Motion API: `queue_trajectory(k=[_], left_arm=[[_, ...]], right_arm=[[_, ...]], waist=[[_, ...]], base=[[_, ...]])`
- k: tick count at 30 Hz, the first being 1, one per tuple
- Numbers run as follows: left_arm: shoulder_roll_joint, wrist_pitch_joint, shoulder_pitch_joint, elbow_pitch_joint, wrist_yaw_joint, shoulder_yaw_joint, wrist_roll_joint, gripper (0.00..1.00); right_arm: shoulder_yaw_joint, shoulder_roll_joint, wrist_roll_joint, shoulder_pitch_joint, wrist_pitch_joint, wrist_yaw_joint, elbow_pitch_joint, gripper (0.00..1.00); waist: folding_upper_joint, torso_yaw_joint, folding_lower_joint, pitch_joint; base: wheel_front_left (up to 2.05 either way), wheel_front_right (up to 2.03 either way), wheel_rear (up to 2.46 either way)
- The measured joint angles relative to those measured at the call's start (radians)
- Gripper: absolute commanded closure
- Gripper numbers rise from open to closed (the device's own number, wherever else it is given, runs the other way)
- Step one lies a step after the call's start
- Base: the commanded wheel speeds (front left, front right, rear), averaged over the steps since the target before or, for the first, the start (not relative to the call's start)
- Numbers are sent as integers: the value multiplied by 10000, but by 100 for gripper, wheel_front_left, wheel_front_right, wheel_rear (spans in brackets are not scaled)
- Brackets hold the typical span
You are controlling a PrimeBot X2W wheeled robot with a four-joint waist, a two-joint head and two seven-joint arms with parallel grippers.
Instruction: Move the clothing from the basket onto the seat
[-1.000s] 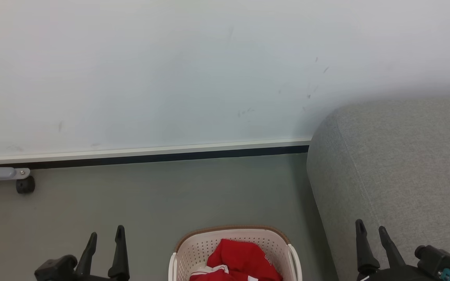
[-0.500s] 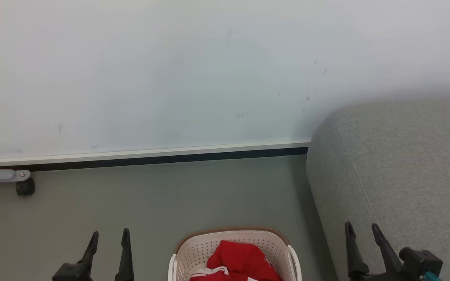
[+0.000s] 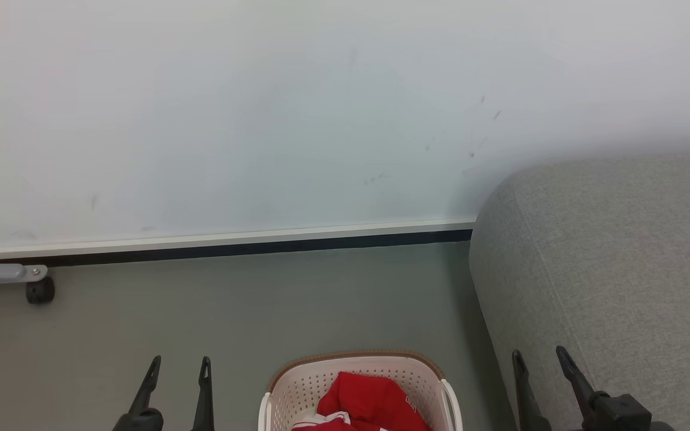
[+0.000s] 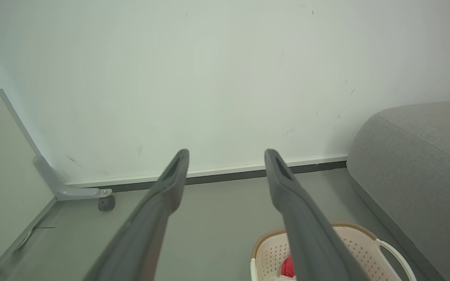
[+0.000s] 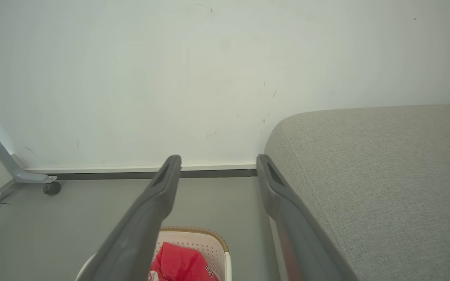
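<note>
Clothing (image 3: 372, 400) was red with white trim, bunched inside the basket (image 3: 300, 386), a small dark emblem on its right side. Basket was cream, with perforated walls, brown rim and white handles, upright on the floor (image 3: 261, 305). Seat (image 3: 614, 257) was a grey woven cushion with a rounded edge, just right of the basket.

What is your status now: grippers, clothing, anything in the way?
Left gripper open, empty. Right gripper open, empty. Clothing in basket, seat to its right. No obstacle seen between them.
</note>
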Motion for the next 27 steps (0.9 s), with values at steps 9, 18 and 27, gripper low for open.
queue_trajectory(k=[9, 18, 27], left_arm=[[-23, 0, 27, 48, -12, 17, 0, 0], [-48, 0, 173, 111, -100, 44, 15, 0], [-54, 0, 198, 81, -142, 69, 61, 0]], right_arm=[[-31, -2, -6, 23, 0, 8, 19, 0], [-69, 0, -25, 55, -2, 25, 33, 0], [-98, 12, -84, 219, -2, 94, 21, 0]], waist=[[0, -4, 0, -44], [0, 23, 0, -71], [0, 38, 0, 4]], base=[[0, 0, 0], [0, 0, 0], [0, 0, 0]])
